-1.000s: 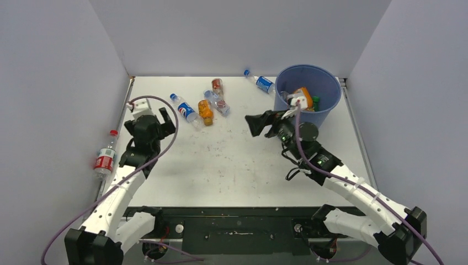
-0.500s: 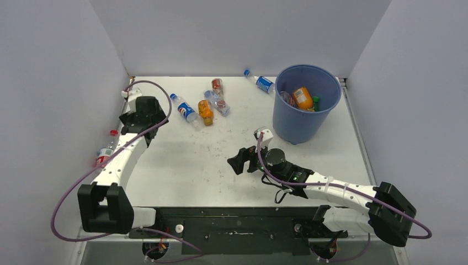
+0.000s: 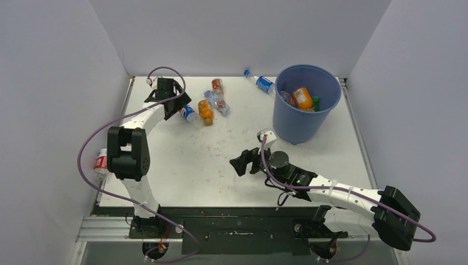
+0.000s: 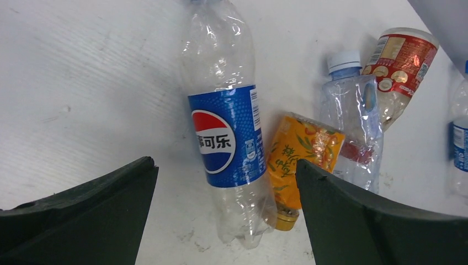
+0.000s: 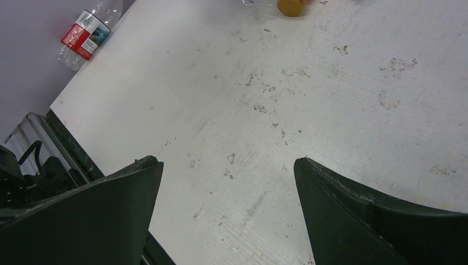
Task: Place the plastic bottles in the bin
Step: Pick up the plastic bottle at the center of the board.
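Plastic bottles (image 3: 188, 112): at least three lie in the blue bin (image 3: 292, 128), about six remain outside; left gripper (image 3: 175, 104) and right gripper (image 3: 243, 163) jaws spread, empty.

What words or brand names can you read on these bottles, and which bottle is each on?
"事可乐": dark characters on the white band of the blue label of the clear bottle.
Characters on the orange bottle: too blurred to read.
Print on the red-labelled bottle: too small to read.
Label on the lone bottle in the right wrist view: too small to read.
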### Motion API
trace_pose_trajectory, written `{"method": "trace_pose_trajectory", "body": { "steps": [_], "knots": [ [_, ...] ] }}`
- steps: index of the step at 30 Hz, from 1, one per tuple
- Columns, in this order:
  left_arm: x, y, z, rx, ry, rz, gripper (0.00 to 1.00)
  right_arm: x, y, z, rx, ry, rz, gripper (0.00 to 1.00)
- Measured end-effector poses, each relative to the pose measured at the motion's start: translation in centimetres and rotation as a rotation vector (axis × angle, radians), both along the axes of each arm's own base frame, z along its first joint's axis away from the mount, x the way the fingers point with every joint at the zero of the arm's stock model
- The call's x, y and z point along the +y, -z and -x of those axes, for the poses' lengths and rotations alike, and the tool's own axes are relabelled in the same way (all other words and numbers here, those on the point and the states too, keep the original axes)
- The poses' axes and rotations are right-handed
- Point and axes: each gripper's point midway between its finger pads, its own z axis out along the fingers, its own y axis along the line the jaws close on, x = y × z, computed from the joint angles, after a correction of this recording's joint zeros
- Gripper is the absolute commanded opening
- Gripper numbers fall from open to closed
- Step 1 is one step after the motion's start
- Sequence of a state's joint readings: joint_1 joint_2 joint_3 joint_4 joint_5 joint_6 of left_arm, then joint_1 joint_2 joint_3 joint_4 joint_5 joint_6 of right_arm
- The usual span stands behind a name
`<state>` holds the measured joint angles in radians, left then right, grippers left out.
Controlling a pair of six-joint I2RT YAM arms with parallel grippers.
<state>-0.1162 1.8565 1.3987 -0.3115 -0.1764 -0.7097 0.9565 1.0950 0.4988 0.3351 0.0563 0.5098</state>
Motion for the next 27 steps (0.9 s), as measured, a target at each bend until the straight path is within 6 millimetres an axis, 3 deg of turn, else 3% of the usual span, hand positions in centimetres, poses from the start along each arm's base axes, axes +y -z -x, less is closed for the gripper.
{"method": "trace_pose_trajectory", "body": {
  "steps": [6, 12, 22, 27],
  "knots": [
    [-1.5, 1.8, -2.5, 0.008, -0.038, 0.085, 0.96, -0.1, 0.0, -0.1, -0.002, 0.006, 0.002, 0.92],
    [-1.9, 4.2, -2.6, 0.046, -0.074, 0.115, 1.0, -0.3, 0.0, 0.0, 0.002, 0.008, 0.02, 0.92],
    [-2.2, 7.9, -1.7, 0.085, -0.094, 0.148, 0.56, -0.2, -2.8, -0.5, -0.039, 0.019, -0.009, 0.92],
    [-2.5, 8.2, -1.9, 0.054, -0.077, 0.168, 0.38, -0.6, -4.1, -0.4, -0.052, 0.026, -0.013, 0.92]
  ]
}}
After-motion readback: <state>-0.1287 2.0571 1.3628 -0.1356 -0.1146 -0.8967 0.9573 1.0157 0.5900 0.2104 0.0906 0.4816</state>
